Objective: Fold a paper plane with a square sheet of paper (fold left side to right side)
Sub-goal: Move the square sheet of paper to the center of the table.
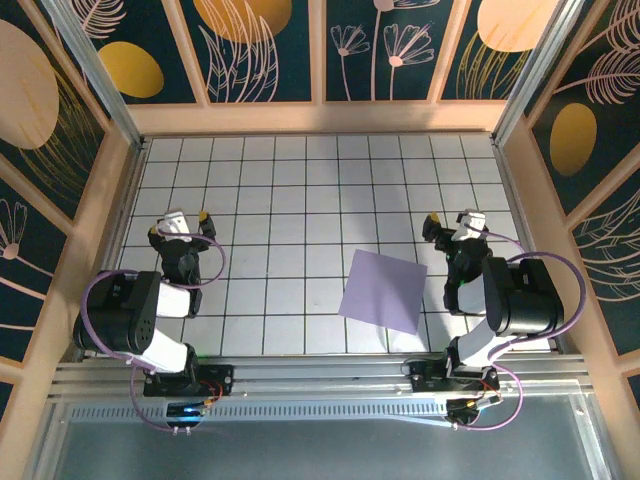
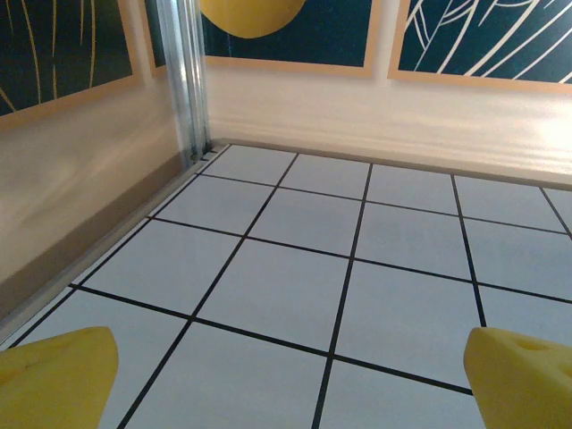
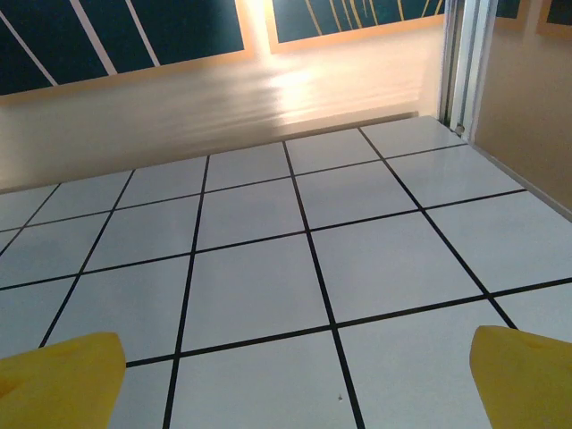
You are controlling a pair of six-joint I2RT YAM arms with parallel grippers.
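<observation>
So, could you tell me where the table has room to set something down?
The far half of the white grid-tiled table is bare, as is the stretch between the left gripper and the pale lavender square sheet of paper. It is tight where that sheet lies near the right gripper.

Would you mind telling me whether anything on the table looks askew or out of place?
The square sheet of paper lies flat but turned askew to the grid of the tiled table, nearer the right gripper. It looks unfolded, undamaged.
</observation>
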